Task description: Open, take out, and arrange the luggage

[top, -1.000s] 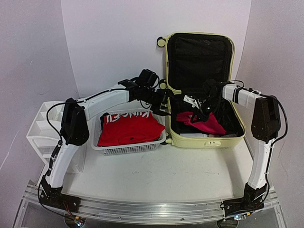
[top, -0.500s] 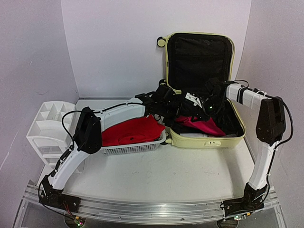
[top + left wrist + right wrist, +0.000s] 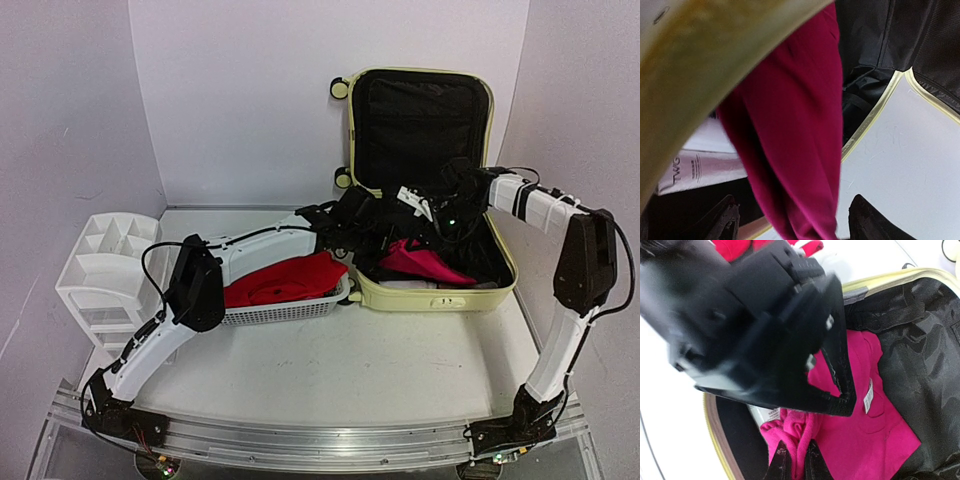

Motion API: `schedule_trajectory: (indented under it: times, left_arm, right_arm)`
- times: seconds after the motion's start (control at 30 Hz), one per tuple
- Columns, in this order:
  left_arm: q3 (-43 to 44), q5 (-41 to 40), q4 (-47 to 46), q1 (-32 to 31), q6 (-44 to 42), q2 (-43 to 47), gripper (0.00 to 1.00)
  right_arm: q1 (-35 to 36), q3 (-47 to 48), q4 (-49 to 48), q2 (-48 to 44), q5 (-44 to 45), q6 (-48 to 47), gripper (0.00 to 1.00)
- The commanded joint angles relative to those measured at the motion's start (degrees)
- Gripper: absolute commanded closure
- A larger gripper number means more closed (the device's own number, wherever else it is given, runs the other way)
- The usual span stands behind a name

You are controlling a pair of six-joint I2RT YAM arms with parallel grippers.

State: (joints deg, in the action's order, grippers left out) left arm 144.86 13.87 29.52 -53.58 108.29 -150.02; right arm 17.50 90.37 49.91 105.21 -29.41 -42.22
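Observation:
The pale yellow luggage (image 3: pixel 430 296) lies open at the back right, its black-lined lid upright. A bright pink garment (image 3: pixel 422 262) lies inside it. My right gripper (image 3: pixel 438 225) is shut on a bunched fold of this garment (image 3: pixel 875 430); its tips (image 3: pixel 797 465) pinch the fabric and hold it raised. My left gripper (image 3: pixel 352 222) reaches over the basket into the luggage. In the left wrist view its jaws (image 3: pixel 795 222) stand wide open with the hanging pink garment (image 3: pixel 790 140) between them, untouched. The left gripper's black body (image 3: pixel 755 330) covers the upper left of the right wrist view.
A white mesh basket (image 3: pixel 290 312) with a red garment (image 3: pixel 285 280) stands left of the luggage. A white drawer organiser (image 3: pixel 100 270) is at the far left. A white printed packet (image 3: pixel 705 165) lies in the luggage under the pink garment.
My left arm has moved a little further right and down into the luggage. My right gripper has drawn up and back, lifting the pink garment.

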Motion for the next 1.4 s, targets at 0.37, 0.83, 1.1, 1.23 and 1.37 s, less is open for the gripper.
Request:
schedule_trajectory:
  times: [0.37, 0.83, 1.1, 1.23, 1.37]
  left_arm:
    - [-1.57, -2.91, -2.02, 0.7, -0.47, -1.08, 0.52]
    - [-6.26, -2.31, -5.12, 1.9, -1.84, 1.89, 0.66]
    - [0.78, -1.22, -5.96, 3.84, -12.44, 3.37, 0.96]
    - [-2.7, -0.62, -5.97, 4.91, -20.31, 8.9, 1.0]
    - [-4.24, 0.26, -5.88, 6.24, -27.58, 12.03, 1.0]
  right_arm:
    - [0.08, -4.5, -1.66, -12.38, -4.39, 1.93, 1.0]
    - [0.08, -7.11, -1.11, -17.26, -4.7, 1.85, 1.0]
    - [0.07, -11.98, 1.77, -22.36, -9.78, -5.33, 1.0]
    - [0.5, -13.36, 1.9, -22.95, -14.33, -6.16, 1.0]
    - [2.43, -12.84, 2.0, -22.71, -14.87, -5.76, 1.0]
